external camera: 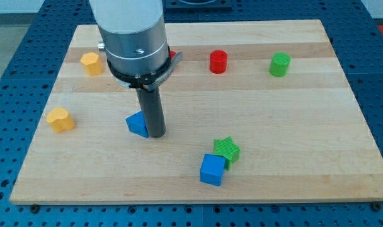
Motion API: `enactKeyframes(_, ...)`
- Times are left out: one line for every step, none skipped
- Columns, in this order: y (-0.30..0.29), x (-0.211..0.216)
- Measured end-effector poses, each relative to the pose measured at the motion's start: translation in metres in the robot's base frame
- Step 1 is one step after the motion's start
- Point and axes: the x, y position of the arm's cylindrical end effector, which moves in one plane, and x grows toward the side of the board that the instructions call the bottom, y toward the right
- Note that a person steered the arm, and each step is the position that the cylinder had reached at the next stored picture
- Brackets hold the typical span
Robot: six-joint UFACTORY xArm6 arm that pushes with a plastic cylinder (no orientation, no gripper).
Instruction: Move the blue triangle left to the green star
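My tip (155, 135) is sitting just beside the blue triangle (137, 124), on its right flank, apparently touching. No jaws on this rig: 1 bare rod, nothing clamped. The green star (227, 149) is lying well off toward the view's lower right, touching 1 blue cube (212, 169). Judgement: tip is standing between triangle and star, so the coming push is calling for repositioning to the triangle's left side.

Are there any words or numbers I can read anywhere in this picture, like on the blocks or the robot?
None: no words, numbers or signs can be read.
The silver arm, the wooden board and the blocks, such as the blue triangle and green star, all show plain surfaces.
My tip sits right beside the blue triangle, on its right in the view.
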Motion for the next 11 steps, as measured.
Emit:
enactKeyframes(0.000,-0.051)
enactKeyframes(-0.034,-0.081)
enactKeyframes(-0.086,-0.060)
enactKeyframes(-0.076,-0.034)
enactKeyframes(-0.026,-0.018)
enactKeyframes(0.028,0.006)
enactKeyframes(0.045,0.010)
enactKeyframes(0.027,0.010)
enactKeyframes(-0.012,0.011)
enactKeyframes(-0.024,0.019)
enactKeyframes(-0.022,0.022)
